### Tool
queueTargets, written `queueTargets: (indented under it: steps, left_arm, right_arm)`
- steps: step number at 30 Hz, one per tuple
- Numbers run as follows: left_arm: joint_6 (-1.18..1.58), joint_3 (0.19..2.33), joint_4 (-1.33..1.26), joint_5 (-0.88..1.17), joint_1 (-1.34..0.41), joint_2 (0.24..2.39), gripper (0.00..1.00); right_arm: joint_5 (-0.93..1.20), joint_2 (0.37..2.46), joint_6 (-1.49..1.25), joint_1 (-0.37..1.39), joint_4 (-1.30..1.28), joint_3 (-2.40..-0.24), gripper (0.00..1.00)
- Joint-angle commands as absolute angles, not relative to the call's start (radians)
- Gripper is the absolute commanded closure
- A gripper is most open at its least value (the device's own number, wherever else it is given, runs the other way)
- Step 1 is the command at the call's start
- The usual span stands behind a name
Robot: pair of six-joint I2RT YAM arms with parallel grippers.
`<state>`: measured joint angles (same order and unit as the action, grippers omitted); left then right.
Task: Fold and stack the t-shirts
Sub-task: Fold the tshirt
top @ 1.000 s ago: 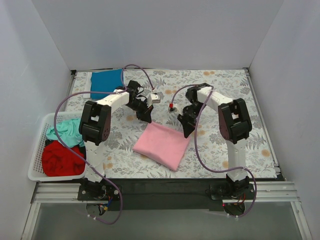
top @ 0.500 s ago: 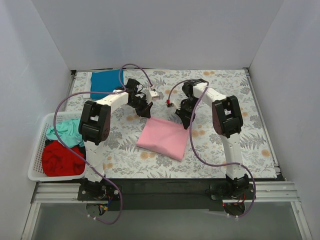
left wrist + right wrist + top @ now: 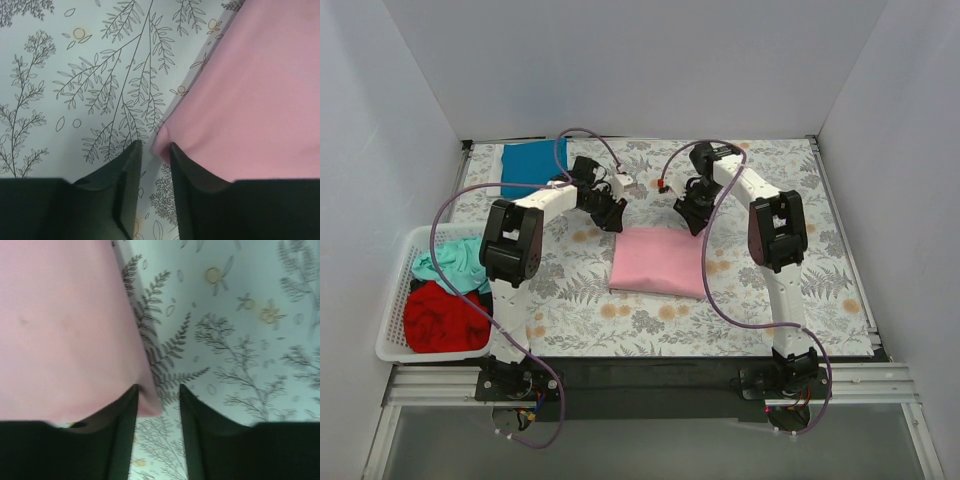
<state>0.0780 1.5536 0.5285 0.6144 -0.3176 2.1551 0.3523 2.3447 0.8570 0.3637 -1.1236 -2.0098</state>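
Note:
A folded pink t-shirt (image 3: 658, 262) lies flat in the middle of the floral table. My left gripper (image 3: 612, 216) is down at its far left corner and my right gripper (image 3: 692, 216) at its far right corner. In the left wrist view the pink t-shirt (image 3: 250, 90) fills the right side, and its corner just reaches the narrow gap of the left gripper (image 3: 154, 146), with table pattern showing between the jaws. In the right wrist view the pink t-shirt (image 3: 60, 330) hangs its corner loosely inside the open right gripper (image 3: 159, 387). A folded blue t-shirt (image 3: 532, 165) rests at the back left.
A white basket (image 3: 395, 290) at the left edge holds a crumpled teal shirt (image 3: 450, 262) and a red shirt (image 3: 442, 318). White walls close in the table on three sides. Purple cables loop above both arms.
Both grippers carried the pink t-shirt's corners toward the back, squaring it up on the table. Both were shut and now stand apart, the corners let go.

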Motion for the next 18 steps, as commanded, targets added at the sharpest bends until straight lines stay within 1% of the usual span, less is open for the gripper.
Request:
queueTargets:
  steps: [1, 2, 3, 5, 6, 7, 8, 9, 10, 11, 12, 13, 14, 15, 17, 18]
  left_arm:
    - [0.229, 1.586, 0.52, 0.641, -0.275, 2.068, 0.68]
    - [0.268, 1.58, 0.519, 0.678, -0.264, 2.047, 0.64]
    - [0.308, 1.566, 0.515, 0.692, -0.244, 2.021, 0.62]
    - [0.418, 1.499, 0.515, 0.769, -0.224, 1.929, 0.59]
    - [0.443, 1.471, 0.515, 0.793, -0.224, 1.893, 0.47]
    - [0.463, 1.441, 0.511, 0.826, -0.225, 1.858, 0.39]
    - [0.535, 1.375, 0.5, 0.881, -0.23, 1.783, 0.33]
    - [0.578, 1.346, 0.468, 0.912, -0.233, 1.754, 0.21]
    - [0.621, 1.312, 0.454, 0.937, -0.239, 1.724, 0.18]
    - [0.684, 1.257, 0.433, 0.954, -0.247, 1.703, 0.17]
    - [0.798, 1.223, 0.411, 0.986, -0.267, 1.672, 0.17]
    - [0.866, 1.195, 0.37, 0.989, -0.284, 1.661, 0.16]
    - [0.918, 1.171, 0.353, 0.986, -0.316, 1.655, 0.16]
    - [1.007, 1.126, 0.321, 0.995, -0.334, 1.649, 0.16]
    - [1.095, 1.074, 0.261, 1.012, -0.38, 1.641, 0.15]
    - [1.191, 1.024, 0.177, 1.025, -0.394, 1.634, 0.15]
  right_arm:
    - [0.322, 2.303, 0.824, 0.347, -1.072, -2.114, 0.51]
    - [0.334, 2.287, 0.806, 0.345, -1.071, -2.127, 0.31]
    - [0.391, 2.27, 0.748, 0.338, -1.074, -2.146, 0.21]
    - [0.463, 2.195, 0.701, 0.336, -1.077, -2.148, 0.06]
    - [0.548, 2.162, 0.675, 0.337, -1.072, -2.126, 0.04]
    - [0.593, 2.102, 0.617, 0.336, -1.071, -2.103, 0.02]
    - [0.635, 2.074, 0.577, 0.337, -1.069, -2.033, 0.02]
    - [0.716, 2.048, 0.542, 0.336, -1.059, -1.996, 0.02]
    - [0.76, 1.999, 0.469, 0.336, -1.045, -1.941, 0.02]
    - [0.805, 1.97, 0.431, 0.337, -1.023, -1.825, 0.02]
    - [0.901, 1.941, 0.39, 0.337, -0.996, -1.751, 0.02]
    - [0.948, 1.892, 0.265, 0.341, -0.912, -1.688, 0.02]
    - [0.986, 1.872, 0.211, 0.341, -0.873, -1.575, 0.02]
    - [1.047, 1.841, 0.155, 0.354, -0.829, -1.528, 0.02]
    - [1.061, 1.818, 0.045, 0.389, -0.718, -1.418, 0.02]
    - [1.055, 1.803, 0.016, 0.403, -0.683, -1.39, 0.02]
